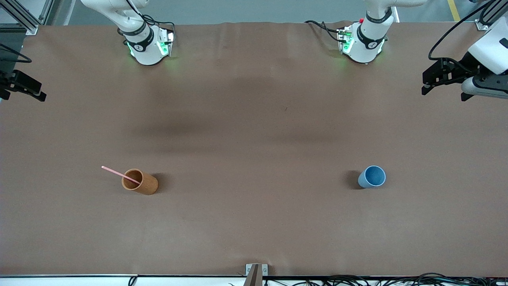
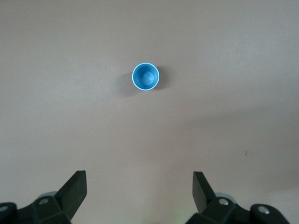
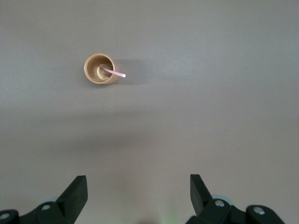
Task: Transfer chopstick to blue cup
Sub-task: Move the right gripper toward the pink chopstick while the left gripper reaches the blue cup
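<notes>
One pale-pink chopstick [image 1: 114, 172] stands slanted in the orange-brown cup [image 1: 145, 184] toward the right arm's end of the table, its top sticking out over the rim. The right wrist view shows the cup [image 3: 93, 74] and the stick [image 3: 115, 72]. The blue cup [image 1: 372, 177] stands upright and empty toward the left arm's end; it also shows in the left wrist view [image 2: 145, 76]. My left gripper [image 1: 443, 94] [image 2: 139, 186] is open and empty, high over the table's edge. My right gripper [image 1: 20, 95] [image 3: 138, 186] is open and empty, high over the other edge.
The brown table [image 1: 254, 119] carries only the two cups, set wide apart. A small metal bracket [image 1: 256, 272] sits at the table's near edge, with cables along that edge.
</notes>
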Robot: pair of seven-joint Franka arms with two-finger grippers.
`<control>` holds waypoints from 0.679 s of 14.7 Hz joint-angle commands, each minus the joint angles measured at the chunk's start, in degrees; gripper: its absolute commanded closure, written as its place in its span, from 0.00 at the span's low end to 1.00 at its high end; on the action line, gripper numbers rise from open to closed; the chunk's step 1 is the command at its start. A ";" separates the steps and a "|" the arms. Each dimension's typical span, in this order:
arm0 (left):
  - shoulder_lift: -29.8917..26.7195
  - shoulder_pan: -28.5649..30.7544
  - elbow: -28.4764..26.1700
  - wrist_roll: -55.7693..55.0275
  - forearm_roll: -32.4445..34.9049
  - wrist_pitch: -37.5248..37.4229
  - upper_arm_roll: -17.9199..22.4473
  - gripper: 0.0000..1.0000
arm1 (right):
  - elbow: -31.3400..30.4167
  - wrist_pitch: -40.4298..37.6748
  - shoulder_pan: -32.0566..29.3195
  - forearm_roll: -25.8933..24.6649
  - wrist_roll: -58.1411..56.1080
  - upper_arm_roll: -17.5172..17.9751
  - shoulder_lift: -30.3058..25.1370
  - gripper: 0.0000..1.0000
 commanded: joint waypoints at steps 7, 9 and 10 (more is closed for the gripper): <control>2.70 0.02 0.84 0.42 0.53 0.51 -0.30 0.00 | -0.89 0.78 0.34 3.34 -2.34 -0.59 -0.49 0.02; 4.81 0.63 0.05 2.43 -0.16 5.31 1.36 0.00 | -1.07 1.13 0.52 3.52 -2.25 -0.59 -0.23 0.02; 6.21 0.63 -0.22 5.31 -0.87 7.00 2.85 0.00 | -1.15 1.92 0.52 3.52 -2.25 -0.59 0.21 0.01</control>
